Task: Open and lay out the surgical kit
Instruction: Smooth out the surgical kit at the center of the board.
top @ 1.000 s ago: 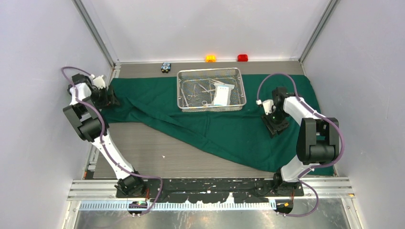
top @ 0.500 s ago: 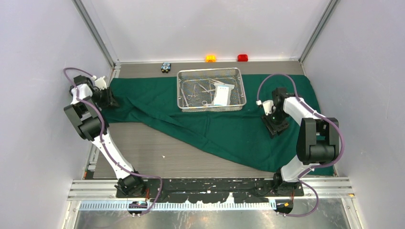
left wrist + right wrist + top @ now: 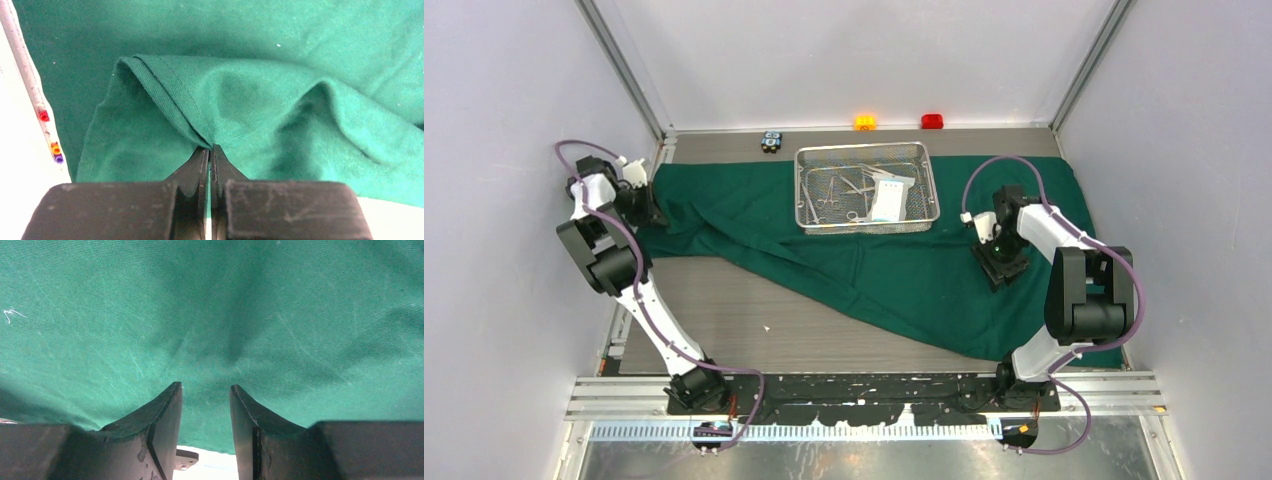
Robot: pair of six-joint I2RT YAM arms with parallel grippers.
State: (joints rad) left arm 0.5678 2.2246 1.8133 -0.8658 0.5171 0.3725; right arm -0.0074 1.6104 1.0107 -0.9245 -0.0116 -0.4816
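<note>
Left gripper (image 3: pixel 210 149) on creased green cloth (image 3: pixel 250 95)

Grey wood-grain bench (image 3: pixel 754 320), enclosed by pale walls; at the foot of the back wall (image 3: pixel 854 50) sit an orange block (image 3: pixel 865 122) and, to its right and apart from it, a red block (image 3: pixel 932 121); a black-blue block (image 3: pixel 771 141) lies further left, slightly nearer; a metal rail (image 3: pixel 864 430) runs along the near edge.

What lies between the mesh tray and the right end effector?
Only green cloth lies between the tray and the right end effector; the top view shows it.
</note>
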